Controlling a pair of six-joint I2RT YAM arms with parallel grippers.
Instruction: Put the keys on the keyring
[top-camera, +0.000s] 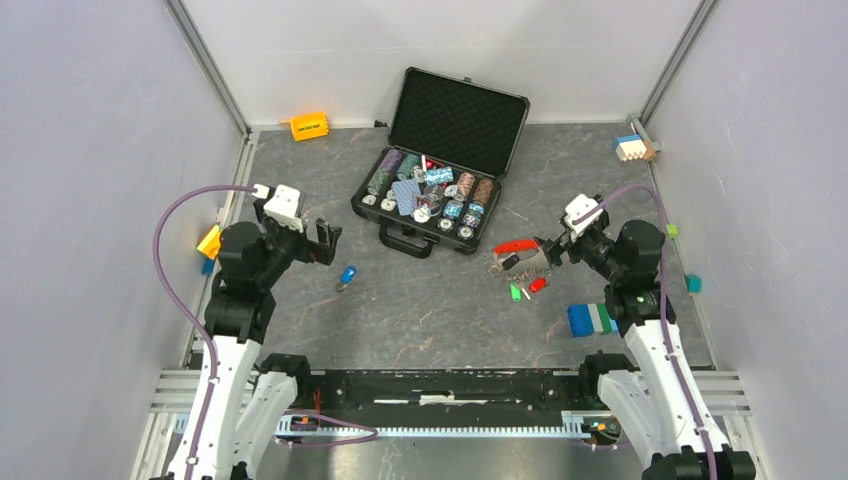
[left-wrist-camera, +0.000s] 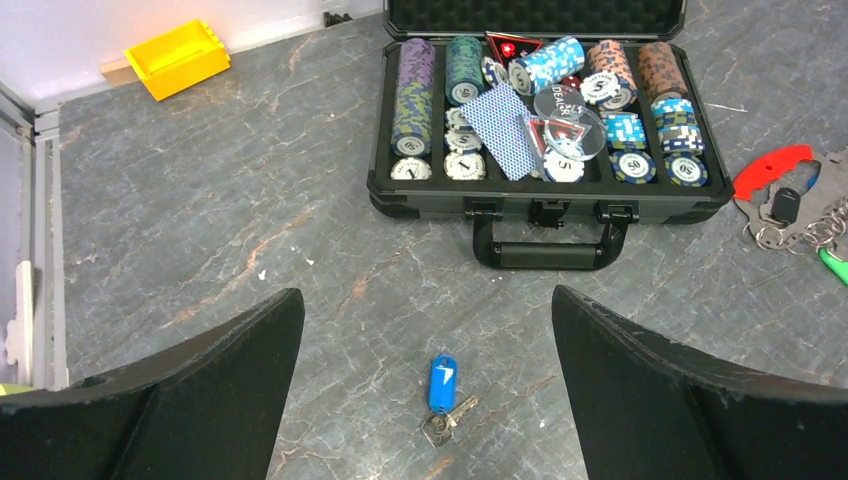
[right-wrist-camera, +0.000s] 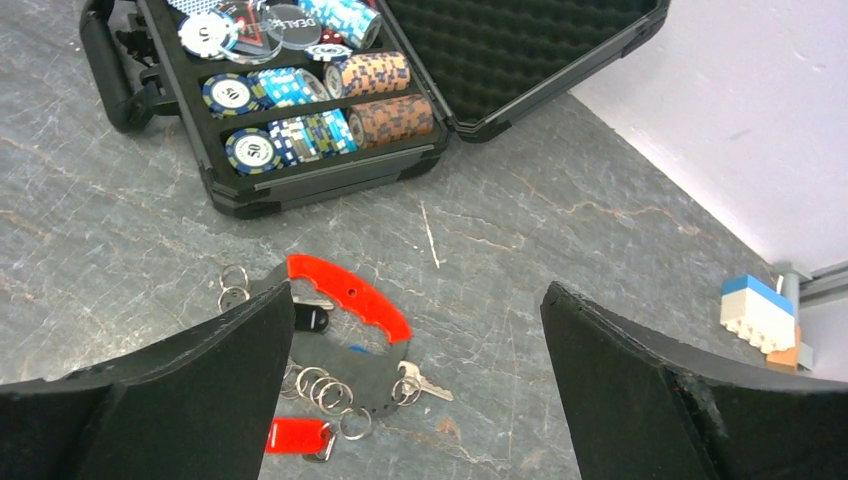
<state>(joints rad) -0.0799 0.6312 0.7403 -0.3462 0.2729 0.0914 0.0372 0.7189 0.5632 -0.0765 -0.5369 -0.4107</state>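
Observation:
A blue-capped key (top-camera: 347, 277) lies on the grey table just right of my left gripper (top-camera: 325, 243). In the left wrist view that blue key (left-wrist-camera: 442, 385) rests below and between the open fingers of the left gripper (left-wrist-camera: 428, 295), untouched. The keyring (top-camera: 520, 252), a curved red fob on a grey plate with several metal rings, lies by my right gripper (top-camera: 550, 250). A green key (top-camera: 516, 292) and a red key (top-camera: 538, 285) sit just in front of it. In the right wrist view the red fob (right-wrist-camera: 350, 295) and the red key (right-wrist-camera: 295, 435) lie under the open right gripper (right-wrist-camera: 418, 290), its left finger covering part.
An open black poker chip case (top-camera: 458, 120) stands mid-table at the back, full of chips and cards. A yellow block (top-camera: 309, 126) lies at the back left and a stacked block (top-camera: 633, 148) at the back right. A blue, white and green block (top-camera: 590, 318) sits by the right arm.

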